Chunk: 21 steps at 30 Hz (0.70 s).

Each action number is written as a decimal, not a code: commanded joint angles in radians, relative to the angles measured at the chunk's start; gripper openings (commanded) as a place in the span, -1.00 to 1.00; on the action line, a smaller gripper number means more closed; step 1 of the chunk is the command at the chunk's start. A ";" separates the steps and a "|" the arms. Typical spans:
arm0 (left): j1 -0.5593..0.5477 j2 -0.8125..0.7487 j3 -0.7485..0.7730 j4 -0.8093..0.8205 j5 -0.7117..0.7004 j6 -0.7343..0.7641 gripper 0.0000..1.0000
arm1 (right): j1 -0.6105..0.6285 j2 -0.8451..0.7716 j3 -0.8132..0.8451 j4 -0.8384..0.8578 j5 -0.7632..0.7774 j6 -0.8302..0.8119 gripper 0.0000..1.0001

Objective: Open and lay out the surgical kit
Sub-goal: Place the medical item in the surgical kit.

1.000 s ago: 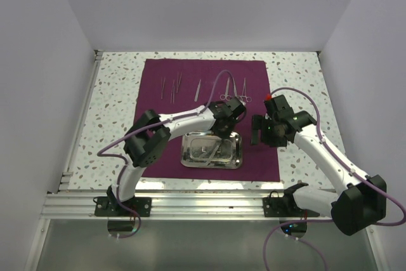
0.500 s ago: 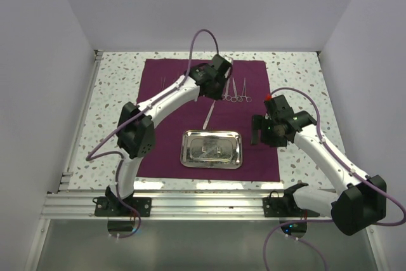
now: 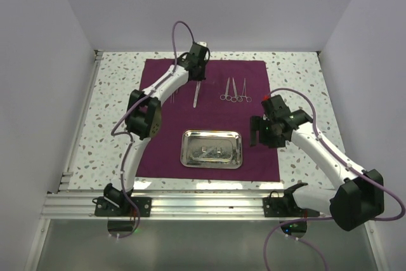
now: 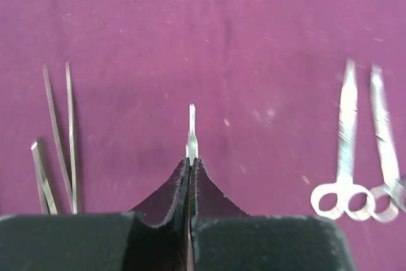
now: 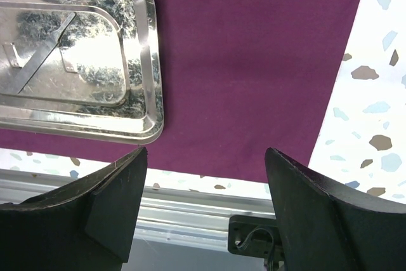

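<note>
left gripper [image 4: 190, 168] clenched on thin silver instrument [image 4: 191, 128] over dark purple cloth wrap [image 3: 254, 150], far edge of bench [image 3: 292, 68] | right gripper [image 5: 203, 155] spread, empty, beside shiny rectangular steel tray [image 3: 212, 164] toward near edge

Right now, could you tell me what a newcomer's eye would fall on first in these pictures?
The maroon cloth spread over the speckled table, with the shiny steel tray on its near half. Then the left gripper, far out over the cloth's back part, shut on a thin silver instrument, while the right gripper hangs open right of the tray.
</note>
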 commanded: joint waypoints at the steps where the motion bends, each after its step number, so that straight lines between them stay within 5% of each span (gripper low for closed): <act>1: 0.016 0.050 0.083 0.107 0.012 0.027 -1.00 | 0.006 0.008 0.011 0.007 -0.032 -0.003 0.56; 2: 0.022 0.059 0.099 0.121 0.016 0.026 -0.99 | 0.007 0.011 0.012 0.007 -0.035 -0.003 0.56; 5: 0.026 0.056 0.100 0.144 0.016 0.026 -0.57 | 0.010 0.015 0.020 0.008 -0.033 0.000 0.56; 6: 0.028 0.050 0.100 0.144 0.016 0.027 -0.02 | 0.012 0.013 0.019 0.011 -0.035 0.003 0.56; 9: 0.028 -0.010 0.093 0.121 0.001 0.035 0.99 | 0.012 0.013 0.008 0.028 -0.042 0.009 0.56; 13: 0.025 -0.142 0.007 0.049 -0.037 0.042 0.99 | 0.013 0.008 -0.008 0.056 -0.052 0.013 0.56; 21: -0.135 -0.540 -0.554 0.006 0.064 0.059 0.60 | 0.013 -0.007 0.006 0.091 -0.058 0.010 0.56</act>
